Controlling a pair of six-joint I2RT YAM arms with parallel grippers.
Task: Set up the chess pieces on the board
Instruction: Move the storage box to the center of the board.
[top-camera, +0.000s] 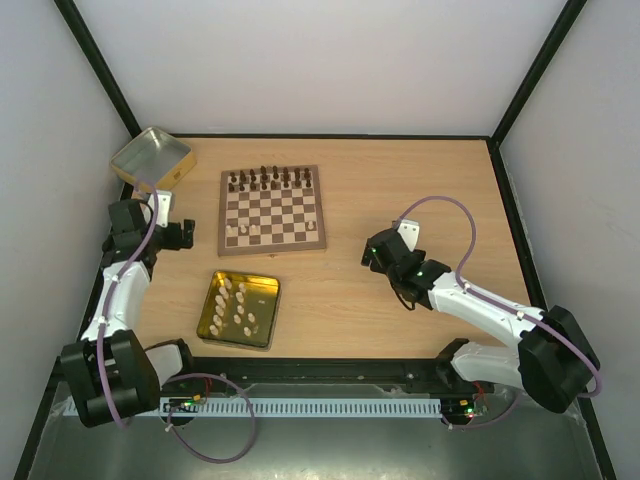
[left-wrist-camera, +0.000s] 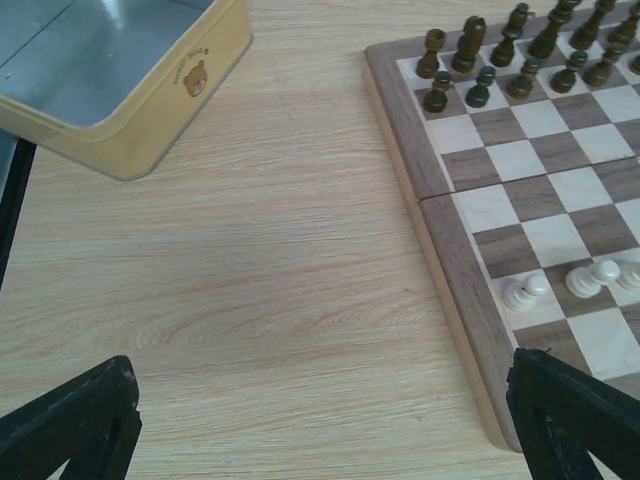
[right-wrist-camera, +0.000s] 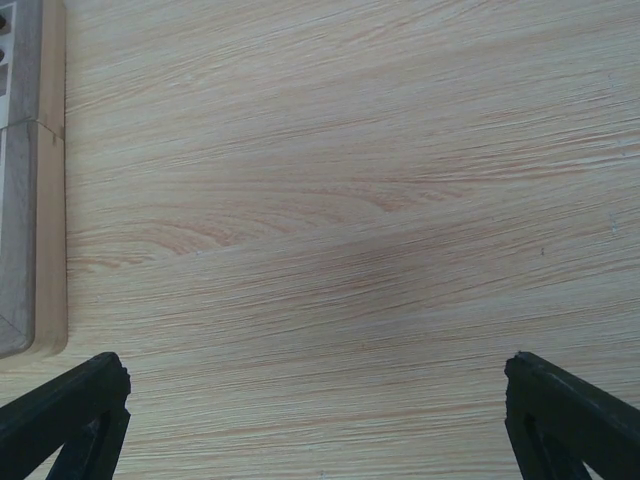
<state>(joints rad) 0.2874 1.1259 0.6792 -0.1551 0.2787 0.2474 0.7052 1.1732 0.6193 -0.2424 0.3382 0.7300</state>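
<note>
The left hand (top-camera: 186, 236) and right hand (top-camera: 372, 250) both gape open and empty, flanking the board (top-camera: 272, 210) at centre frame. A few chess pieces (left-wrist-camera: 527, 291) stand at its lower left; more lie in a tin (top-camera: 264, 292) below.

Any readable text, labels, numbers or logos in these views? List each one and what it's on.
Side wall of the far tin: one short printed line beside a bear-face logo, too small and blurred to read.
Border of the chessboard: no letters or numbers visible.
On the near tin: none visible.
</note>
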